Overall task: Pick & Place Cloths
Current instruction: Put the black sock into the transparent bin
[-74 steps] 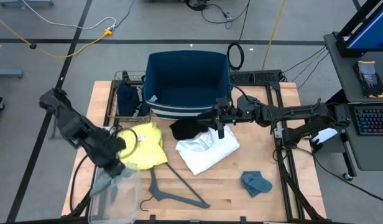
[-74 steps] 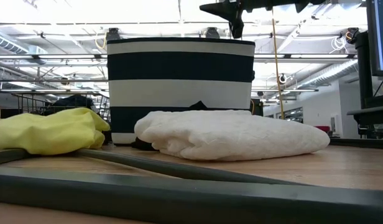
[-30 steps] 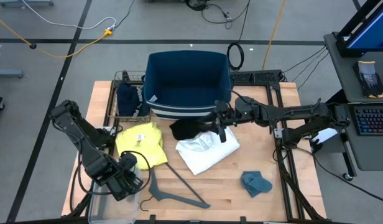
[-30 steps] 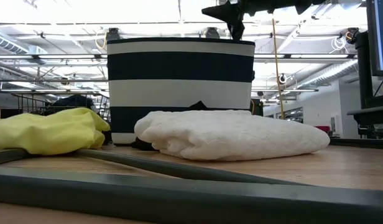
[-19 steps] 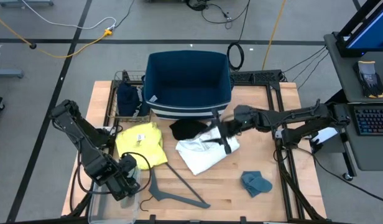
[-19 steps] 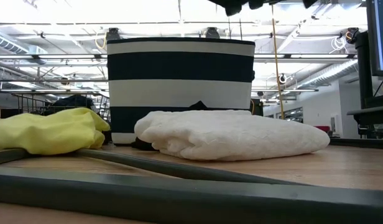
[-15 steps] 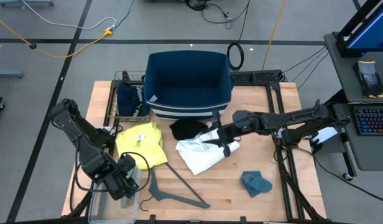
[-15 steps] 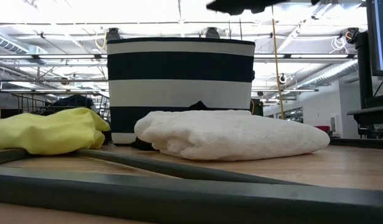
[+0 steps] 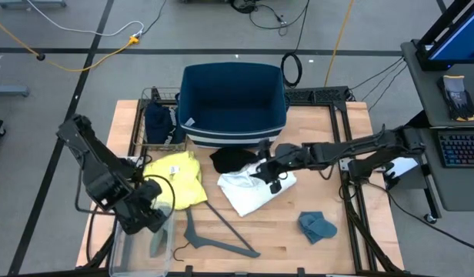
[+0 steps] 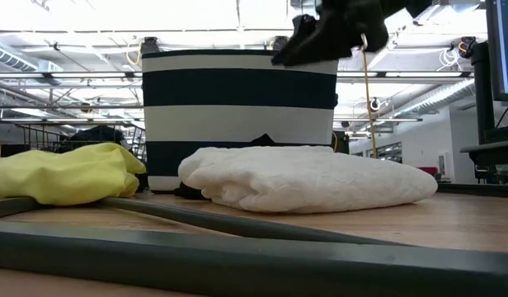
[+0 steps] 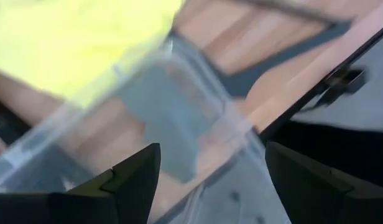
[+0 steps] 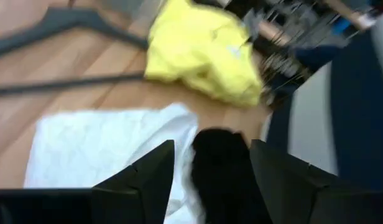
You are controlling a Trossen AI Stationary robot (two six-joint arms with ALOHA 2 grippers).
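My right gripper (image 9: pixel 264 171) is open and hangs above the seam between the white cloth (image 9: pixel 256 188) and the black cloth (image 9: pixel 231 159), touching neither. In the right wrist view (image 12: pixel 211 149) the black cloth (image 12: pixel 219 165) shows between the fingers, with the white cloth (image 12: pixel 104 143) and the yellow cloth (image 12: pixel 204 56) beyond. In the low view the gripper (image 10: pixel 299 49) is well above the white cloth (image 10: pixel 303 177). My left gripper (image 9: pixel 141 211) is open and empty over a clear plastic bin (image 9: pixel 133 250) that holds a teal rag (image 9: pixel 158 242). The yellow cloth (image 9: pixel 175 178) lies flat on the table.
A navy striped bin (image 9: pixel 233 135) stands at the far middle. A wire basket beside it holds a navy cloth (image 9: pixel 155 123). A grey hanger (image 9: pixel 192 238) lies near the front edge. Another teal rag (image 9: pixel 318 225) lies at the front right.
My right gripper has come down from beside the striped bin's rim toward the white and black cloths. It has rolled about its length, still slanting toward the table's left. My left gripper has come down a little over the clear bin.
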